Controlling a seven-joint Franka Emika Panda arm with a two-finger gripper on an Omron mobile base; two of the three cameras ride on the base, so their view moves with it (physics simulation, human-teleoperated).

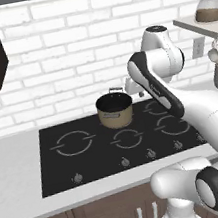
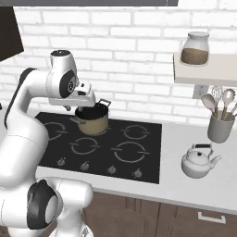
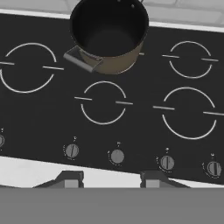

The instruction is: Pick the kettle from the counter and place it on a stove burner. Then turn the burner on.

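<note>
Fingertips (image 3: 70, 178) of the gripper (image 3: 109, 179) stand apart holding nothing, knobs (image 3: 117, 156) just ahead, while the kettle (image 2: 200, 160) waits on the counter (image 2: 185, 185), well off sideways, likely awaiting pickup.

No readable text or numbers, tiny marks above the cooktop knobs (image 3: 117, 156) too small to read
</note>
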